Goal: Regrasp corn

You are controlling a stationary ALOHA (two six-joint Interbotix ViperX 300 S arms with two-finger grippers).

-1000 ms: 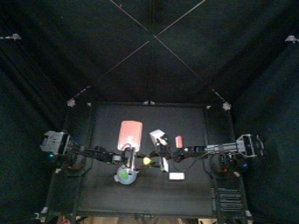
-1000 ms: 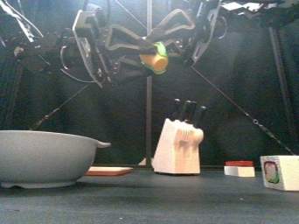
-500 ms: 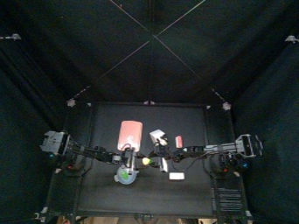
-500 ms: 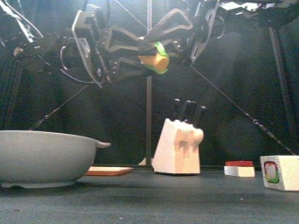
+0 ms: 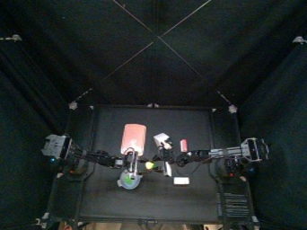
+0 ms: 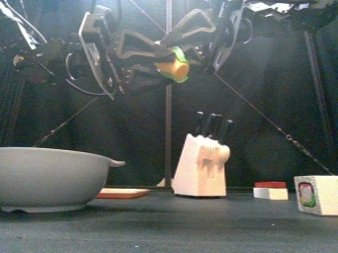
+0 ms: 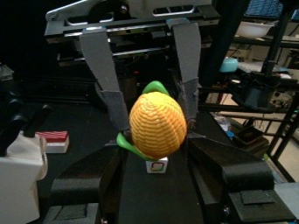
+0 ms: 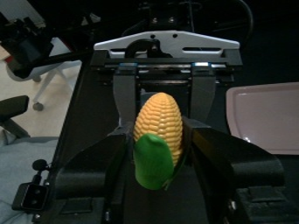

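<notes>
The corn (image 6: 171, 67), yellow with a green husk end, hangs high above the table between both arms. In the top view the corn (image 5: 151, 166) is a small yellow spot at the table's middle. My left gripper (image 7: 158, 160) comes in from the left and is shut on the corn (image 7: 158, 122). My right gripper (image 8: 159, 150) faces it from the right, with its jaws closed on the corn (image 8: 158, 131). The two grippers meet nose to nose around the cob.
A grey bowl (image 6: 53, 178) stands at the front left, below the arms. A knife block (image 6: 201, 168) stands mid-table, with a salmon-red board (image 5: 133, 137) to its left. Small white blocks (image 5: 181, 180) and a white cube with a green face (image 6: 314, 194) lie to the right.
The right gripper's jaws are closed on the corn while the left gripper's jaws closed in on it. The corn has barely shifted in the air.
</notes>
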